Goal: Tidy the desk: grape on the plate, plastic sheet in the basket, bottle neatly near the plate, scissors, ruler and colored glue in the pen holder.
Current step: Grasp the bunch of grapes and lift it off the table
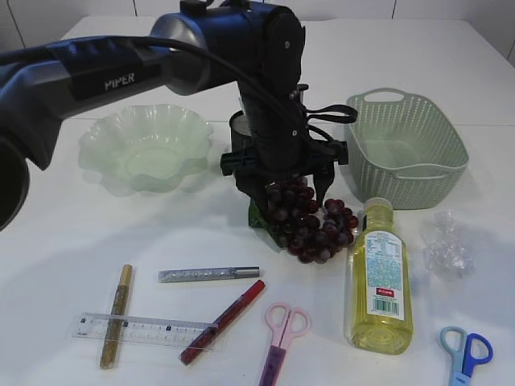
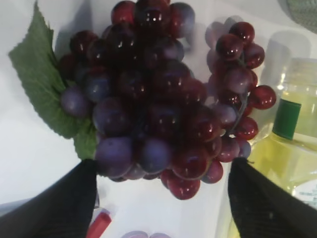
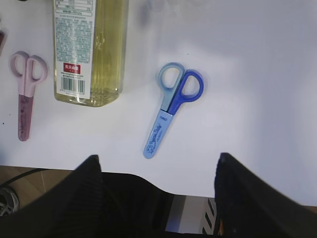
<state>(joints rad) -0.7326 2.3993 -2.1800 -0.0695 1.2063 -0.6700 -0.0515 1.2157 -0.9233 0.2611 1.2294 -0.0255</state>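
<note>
On the white table [image 1: 48, 241], the green plate [image 1: 145, 149] lies left of the left gripper [image 1: 283, 173], whose spread fingers [image 2: 54, 208] straddle the grape bunch [image 1: 310, 221] lying directly beneath, beside the bottle [image 1: 378, 277]. Farther right, the right gripper [image 3: 156, 191] hangs open above the blue scissors [image 3: 171, 106].

Your bench, left to right
Plate [image 1: 146, 149] sits left of grapes [image 1: 310, 221]; basket [image 1: 406, 145] behind bottle [image 1: 379, 277]; ruler [image 1: 141, 330] lies front left.
</note>
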